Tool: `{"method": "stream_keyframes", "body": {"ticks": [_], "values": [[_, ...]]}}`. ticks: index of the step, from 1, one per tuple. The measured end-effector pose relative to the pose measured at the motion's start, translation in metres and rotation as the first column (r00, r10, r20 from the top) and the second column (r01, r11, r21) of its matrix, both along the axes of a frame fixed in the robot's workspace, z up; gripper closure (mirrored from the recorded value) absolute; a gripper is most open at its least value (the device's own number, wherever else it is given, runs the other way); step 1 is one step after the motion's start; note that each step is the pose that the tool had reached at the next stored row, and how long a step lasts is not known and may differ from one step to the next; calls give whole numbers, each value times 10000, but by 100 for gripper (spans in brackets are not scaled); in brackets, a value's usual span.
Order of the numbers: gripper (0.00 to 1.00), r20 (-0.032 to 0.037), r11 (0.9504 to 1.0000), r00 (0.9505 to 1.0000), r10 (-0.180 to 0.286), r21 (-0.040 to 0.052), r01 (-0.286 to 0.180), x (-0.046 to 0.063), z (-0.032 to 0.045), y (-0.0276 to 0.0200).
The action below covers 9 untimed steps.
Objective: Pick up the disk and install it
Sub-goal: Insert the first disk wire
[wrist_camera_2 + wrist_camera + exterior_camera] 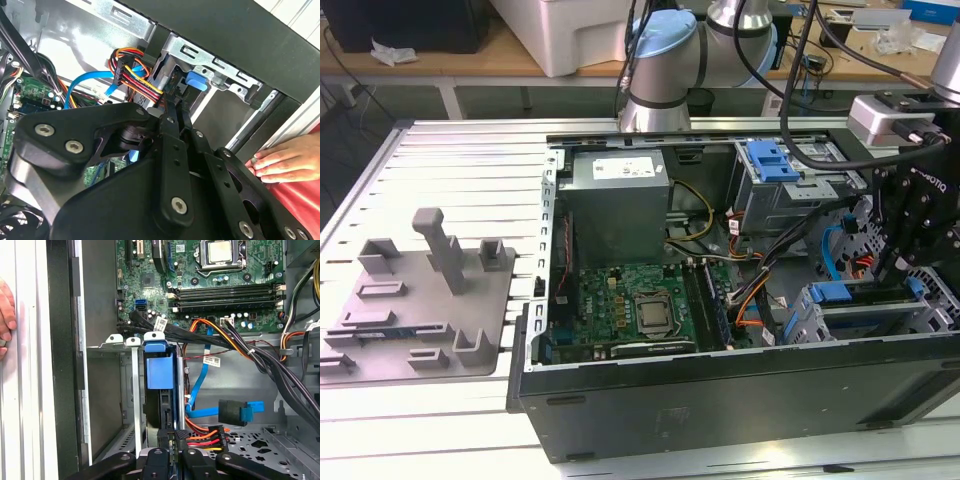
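The disk (161,407) stands on edge in the grey drive cage (131,390) at the front of the open computer case, its blue carrier frame (160,371) showing along its top. In the exterior view the blue frame (865,294) lies in the cage at the exterior view's right. My gripper (175,434) hangs right at the disk's near end with its black fingers nearly closed and most likely something thin between them. Whether the tips touch the disk I cannot tell. In the second wrist view the gripper (174,107) points at the cage beside the blue tab (196,81).
Bundled cables (260,360) and a blue data cable (240,412) run close beside the cage. The motherboard (640,305) and power supply (618,195) fill the case's left part in the exterior view. A second cage with a blue latch (770,160) sits behind. A hand (285,162) rests by the case edge. A grey fixture (420,300) lies on the table.
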<state>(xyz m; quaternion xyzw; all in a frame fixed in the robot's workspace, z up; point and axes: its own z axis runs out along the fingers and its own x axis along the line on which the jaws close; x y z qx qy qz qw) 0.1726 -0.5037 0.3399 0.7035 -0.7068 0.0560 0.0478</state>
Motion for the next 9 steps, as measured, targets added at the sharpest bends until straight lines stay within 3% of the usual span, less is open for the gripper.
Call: {"method": "stream_keyframes", "body": {"ticks": [9], "values": [[84, 1, 10000, 10000, 0, 13, 0, 0, -8, -2]]}}
